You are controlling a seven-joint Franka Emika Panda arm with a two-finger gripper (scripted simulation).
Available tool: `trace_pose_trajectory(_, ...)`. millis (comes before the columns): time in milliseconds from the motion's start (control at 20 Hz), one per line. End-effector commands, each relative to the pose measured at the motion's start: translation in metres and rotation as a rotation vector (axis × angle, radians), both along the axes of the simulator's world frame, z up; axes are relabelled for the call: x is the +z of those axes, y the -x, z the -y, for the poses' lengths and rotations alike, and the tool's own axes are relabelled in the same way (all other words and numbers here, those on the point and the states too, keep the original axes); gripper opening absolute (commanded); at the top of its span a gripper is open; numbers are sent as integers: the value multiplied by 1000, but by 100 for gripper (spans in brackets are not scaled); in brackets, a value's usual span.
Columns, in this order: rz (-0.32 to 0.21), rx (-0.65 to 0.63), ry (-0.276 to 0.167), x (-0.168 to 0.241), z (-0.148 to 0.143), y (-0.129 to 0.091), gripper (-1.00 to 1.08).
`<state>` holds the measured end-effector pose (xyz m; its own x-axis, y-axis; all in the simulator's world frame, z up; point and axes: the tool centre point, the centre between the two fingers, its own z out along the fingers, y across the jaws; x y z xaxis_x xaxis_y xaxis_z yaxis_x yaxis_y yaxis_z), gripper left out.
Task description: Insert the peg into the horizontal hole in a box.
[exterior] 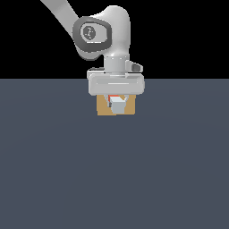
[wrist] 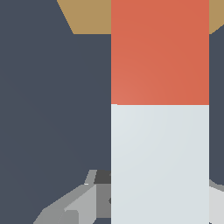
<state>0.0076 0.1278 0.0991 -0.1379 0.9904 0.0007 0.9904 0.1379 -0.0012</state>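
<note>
My gripper (exterior: 117,101) hangs low just in front of the tan box (exterior: 103,108) and is shut on the peg (exterior: 119,106). The exterior view shows the peg end-on, with its white end face toward the camera and a sliver of orange-red behind it. In the wrist view the peg (wrist: 159,109) fills the middle, its white part near the grey fingers (wrist: 74,205) and its orange-red part reaching to the box (wrist: 89,15). The peg and the gripper hide the hole, and I cannot tell whether the tip is inside it.
The box stands on a flat dark grey-blue surface (exterior: 112,179) that spreads around it on all sides. The arm's wrist and links (exterior: 103,36) rise above the box against a black background.
</note>
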Motion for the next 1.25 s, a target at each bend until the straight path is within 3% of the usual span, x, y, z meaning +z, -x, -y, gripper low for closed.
trace_pose_trajectory(0,0,0,0,0,0,0,-100)
trace_pose_trajectory(350,1,0,0,0,-20,3,-100)
trace_pose_trajectory(900,3,0,-1,2,-99,15,-100)
trace_pose_trajectory(1200,4,0,-1,2,-112,15,-100)
